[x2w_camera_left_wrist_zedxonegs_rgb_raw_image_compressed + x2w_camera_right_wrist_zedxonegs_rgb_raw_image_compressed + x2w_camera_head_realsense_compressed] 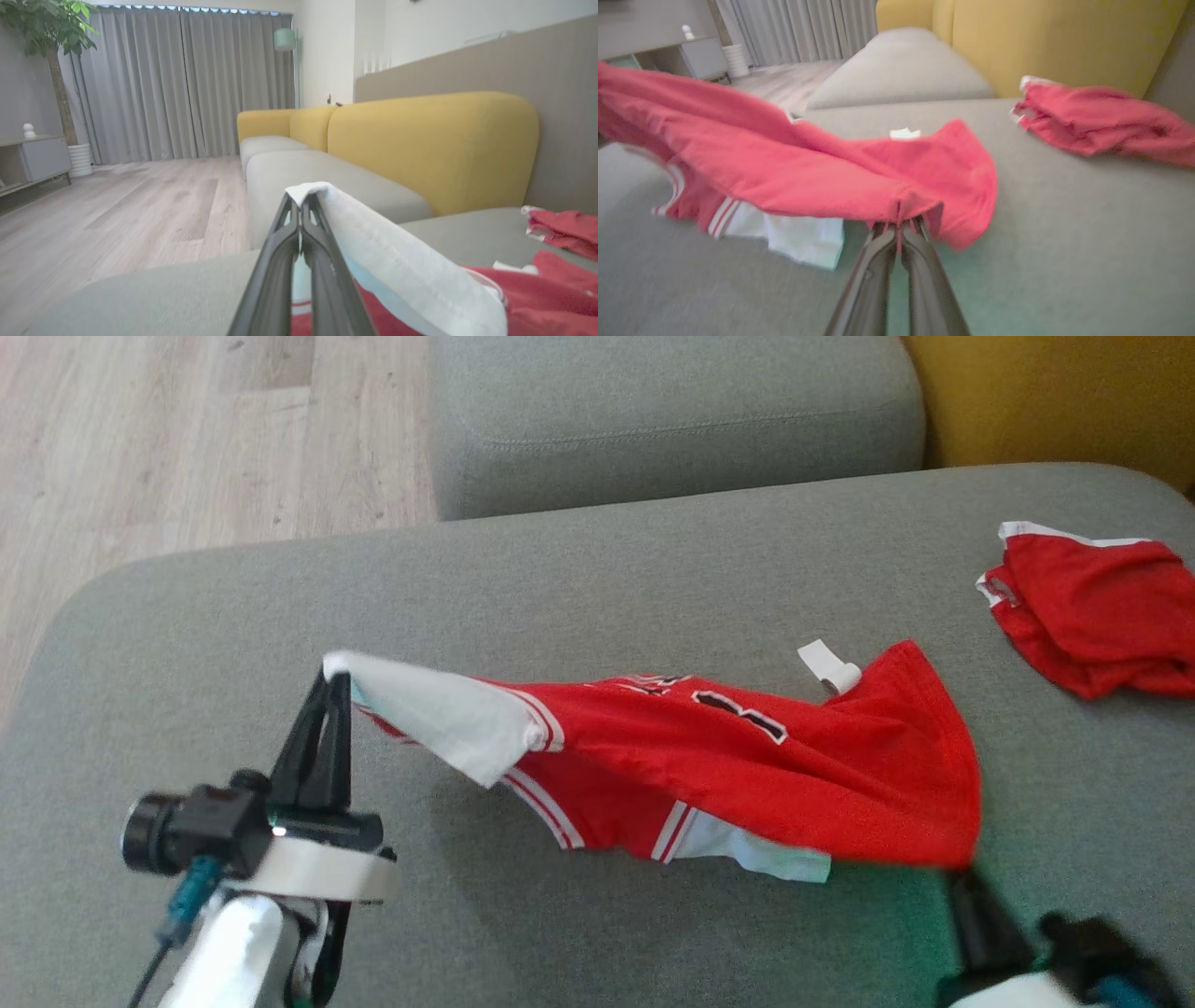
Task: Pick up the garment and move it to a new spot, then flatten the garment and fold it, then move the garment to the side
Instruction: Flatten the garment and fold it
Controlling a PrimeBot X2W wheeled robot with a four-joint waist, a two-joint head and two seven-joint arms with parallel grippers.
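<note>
Red jersey [747, 756] hangs stretched over the grey sofa seat [597, 569], with the left gripper [329, 683] pinched on its white sleeve [448, 719] and the right gripper [899, 231] clamped on its hem [920, 205], likely for carrying it taut across that seat.

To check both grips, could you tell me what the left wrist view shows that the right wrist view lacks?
Left wrist view's own: the left gripper shut on the jersey by its white sleeve, and a teal lamp. Right wrist view's own: the right gripper shut on the red hem. Shared: the jersey, a second red garment, the yellow backrest, curtains.
</note>
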